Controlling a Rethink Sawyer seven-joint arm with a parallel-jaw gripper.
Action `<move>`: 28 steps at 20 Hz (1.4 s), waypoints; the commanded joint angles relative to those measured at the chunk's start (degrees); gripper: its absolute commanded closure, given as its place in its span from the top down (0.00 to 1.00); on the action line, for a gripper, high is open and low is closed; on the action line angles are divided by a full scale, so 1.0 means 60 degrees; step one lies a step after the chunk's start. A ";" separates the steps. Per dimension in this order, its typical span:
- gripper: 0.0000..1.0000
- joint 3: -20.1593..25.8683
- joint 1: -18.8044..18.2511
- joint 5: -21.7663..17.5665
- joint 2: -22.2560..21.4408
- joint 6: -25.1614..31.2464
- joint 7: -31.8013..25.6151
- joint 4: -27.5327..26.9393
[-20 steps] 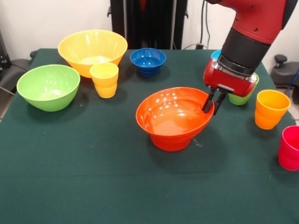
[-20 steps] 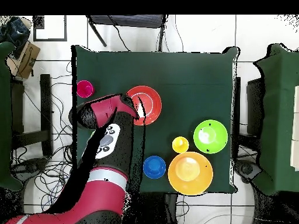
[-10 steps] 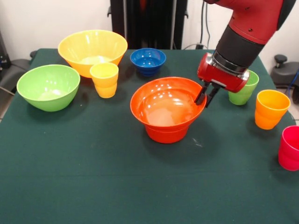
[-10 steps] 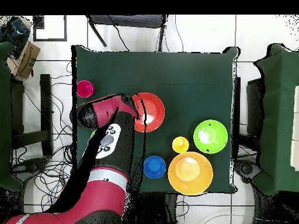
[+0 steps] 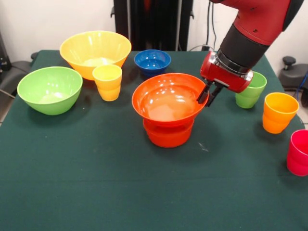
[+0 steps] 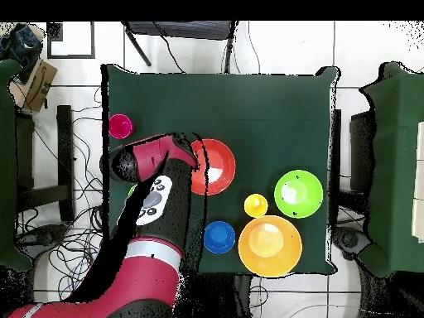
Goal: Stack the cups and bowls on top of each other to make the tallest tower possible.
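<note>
Gripper (image 5: 205, 93): jaws pinched on the rim of the wide orange bowl (image 5: 168, 98), at that bowl's picture-right edge in the front view.
Wide orange bowl: raised, level, directly above the smaller orange bowl (image 5: 168, 133).
Smaller orange bowl: on the green bench (image 5: 96, 183), mid-table.
Green cup (image 5: 250, 90): just behind the gripper.

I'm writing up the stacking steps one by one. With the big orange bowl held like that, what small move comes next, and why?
Probably raise it a little. The pincer is shut on the rim of the wide orange bowl, which sits directly over the smaller orange bowl. The wide bowl looks raised rather than settled, so lifting it further should part it from the smaller bowl.
</note>
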 commanded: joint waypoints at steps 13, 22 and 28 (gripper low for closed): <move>0.00 0.0336 0.0055 -0.0295 0.0112 0.0523 0.0205 -0.0778; 0.00 -0.0019 0.0322 -0.0444 0.0165 0.0886 0.0146 -0.1170; 0.00 -0.0157 0.0402 -0.0364 0.0240 0.0855 0.0176 -0.1238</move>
